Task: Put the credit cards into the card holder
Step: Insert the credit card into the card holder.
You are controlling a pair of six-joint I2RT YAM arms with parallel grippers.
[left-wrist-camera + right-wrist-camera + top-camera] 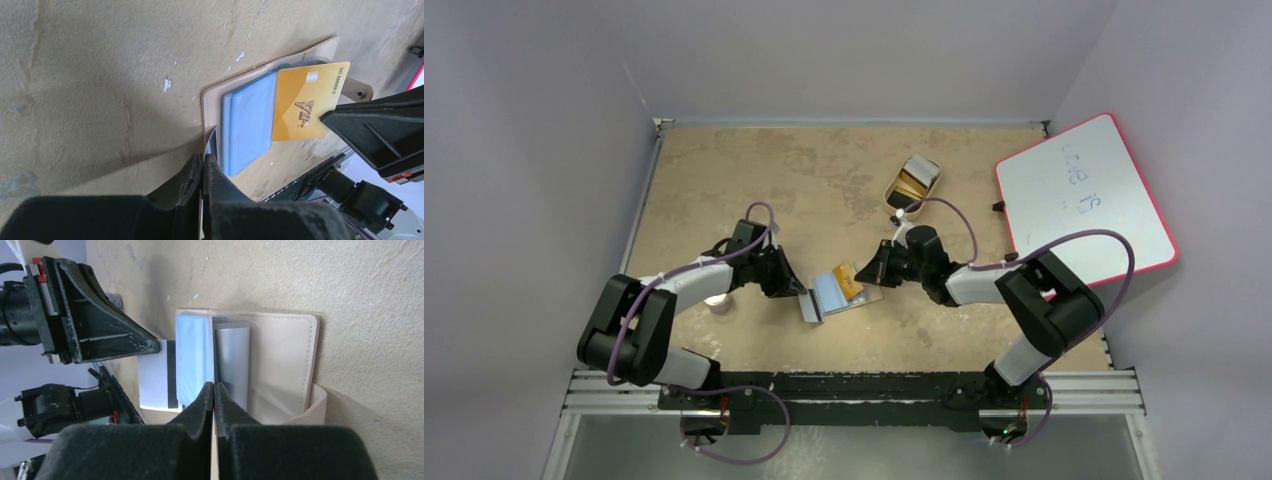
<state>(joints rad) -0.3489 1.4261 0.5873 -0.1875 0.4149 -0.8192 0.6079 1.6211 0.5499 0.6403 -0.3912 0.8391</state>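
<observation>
If a card slips in its pinch, it may miss the pocket and shove the open card holder (282,365) across the worktop (754,180). The left claw (204,167) is closed on a striped card (155,377) at the holder's left end; the right claw (325,117) clamps a gold card (300,100) over its right side.

Place: robotics lab cell
Bottom edge: two black-and-white robot arms (686,285) on silver metal rail (614,396)
Sides: plain grey walls (524,150) boxing tan mottled tabletop (764,170)
</observation>
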